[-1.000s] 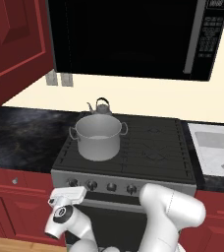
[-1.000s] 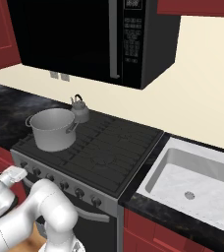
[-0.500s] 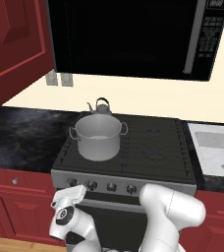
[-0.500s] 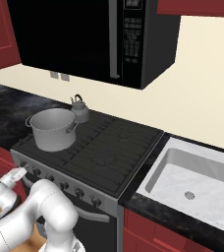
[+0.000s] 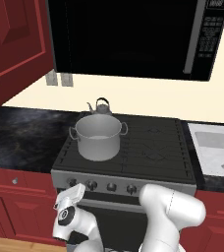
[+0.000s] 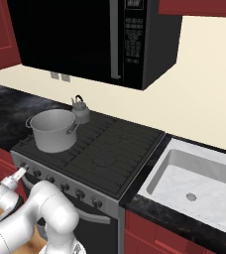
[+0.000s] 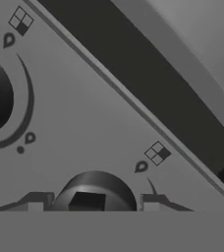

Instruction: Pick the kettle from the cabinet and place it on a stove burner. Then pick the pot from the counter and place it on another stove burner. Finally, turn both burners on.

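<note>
the pot [image 5: 98,137] sits on the near left burner and the kettle [image 5: 100,107] just behind it on the far left one, so knobs are what's left. the pincer [image 7: 88,204] stands open around a dark stove knob [image 7: 93,191] on the silver front panel [image 5: 124,181]. the knob looks small, rigid and smooth; best pinched across its sides. the oven door below leaves little room.

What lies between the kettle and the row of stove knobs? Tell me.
The pot sits between them, directly in front of the kettle and behind the knobs. Past the pot there is only bare black grate. The left base view shows it.
</note>
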You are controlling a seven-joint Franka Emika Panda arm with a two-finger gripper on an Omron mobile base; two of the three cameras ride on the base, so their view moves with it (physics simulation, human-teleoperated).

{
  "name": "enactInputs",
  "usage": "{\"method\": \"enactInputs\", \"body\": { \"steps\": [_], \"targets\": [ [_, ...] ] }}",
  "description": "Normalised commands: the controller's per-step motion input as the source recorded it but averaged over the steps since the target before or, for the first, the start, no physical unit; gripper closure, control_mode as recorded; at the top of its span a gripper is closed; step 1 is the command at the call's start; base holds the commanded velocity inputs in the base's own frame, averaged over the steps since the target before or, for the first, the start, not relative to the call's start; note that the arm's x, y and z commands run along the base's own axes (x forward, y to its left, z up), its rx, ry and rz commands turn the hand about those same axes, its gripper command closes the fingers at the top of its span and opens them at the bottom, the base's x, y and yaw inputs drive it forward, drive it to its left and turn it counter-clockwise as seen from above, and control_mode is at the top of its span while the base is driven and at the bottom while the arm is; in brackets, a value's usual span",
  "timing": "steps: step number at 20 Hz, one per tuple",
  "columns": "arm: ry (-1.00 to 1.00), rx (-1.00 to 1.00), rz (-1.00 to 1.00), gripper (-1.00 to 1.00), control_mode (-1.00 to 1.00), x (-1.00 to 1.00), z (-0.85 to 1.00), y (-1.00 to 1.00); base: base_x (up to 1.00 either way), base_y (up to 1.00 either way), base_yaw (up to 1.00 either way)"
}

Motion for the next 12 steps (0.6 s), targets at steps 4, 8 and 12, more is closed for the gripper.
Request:
{"method": "enactInputs", "body": {
  "steps": [4,8,12],
  "targets": [
    [0.04,-0.12,0.00,-1.00,-1.00,0.00,0.01,0.10,0.00,0.00,0.00],
    [0.02,-0.06,0.00,-1.00,-1.00,0.00,0.00,0.06,0.00,0.00,0.00],
    [0.00,0.00,0.00,-1.00,-1.00,0.00,0.00,0.00,0.00,0.00,0.00]
  ]
}}
